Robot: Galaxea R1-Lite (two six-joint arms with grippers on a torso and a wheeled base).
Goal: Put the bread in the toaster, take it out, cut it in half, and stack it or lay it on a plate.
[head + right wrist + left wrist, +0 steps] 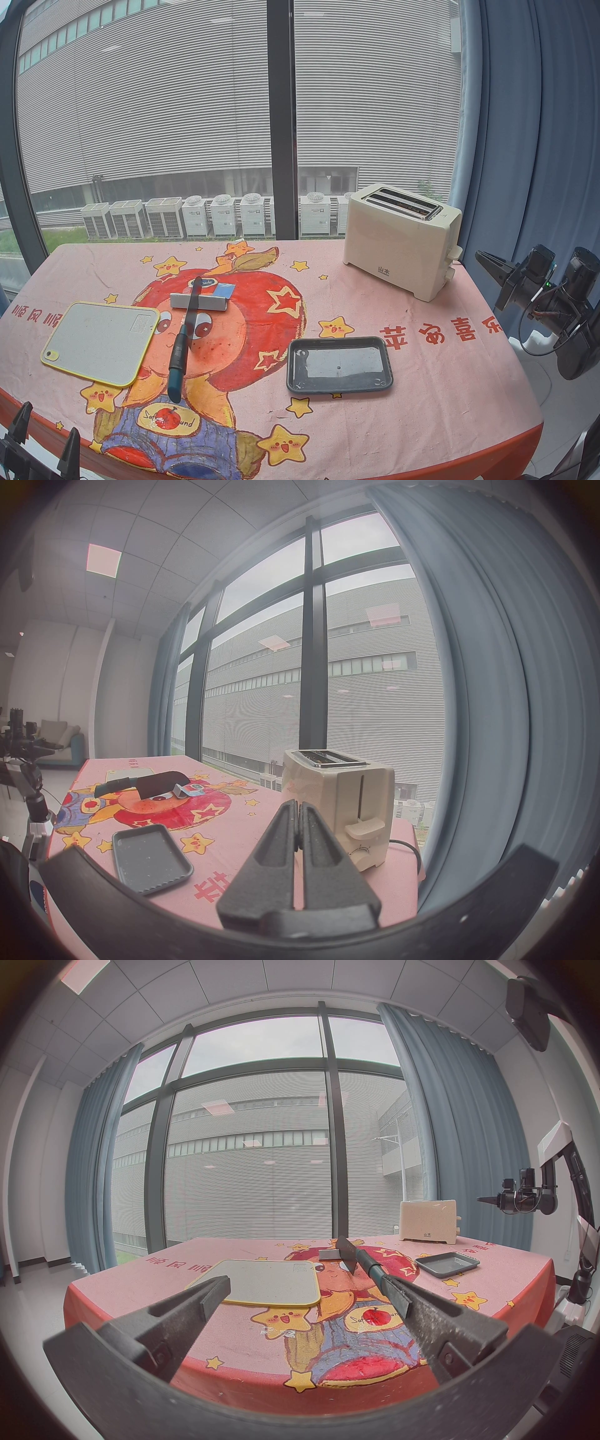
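Cream toaster [403, 237] is waiting at two o'clock; left pincer [306, 1284] gaping, right pincer [299, 808] clenching nothing; toasting seemingly under way, cutting, plating remaining.

We face tall windows [281, 125] onto a grey ribbed building [144, 112], blue curtains [531, 125] at right, tiled ceiling [250, 979] above.

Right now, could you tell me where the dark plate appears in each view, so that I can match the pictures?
Head view: the dark plate lies right of the knife and nearer than the toaster.
Left wrist view: the dark plate sits just in front of the toaster.
Right wrist view: the dark plate lies nearer than the knife and left of the toaster.
Shared landmark: the cream toaster.
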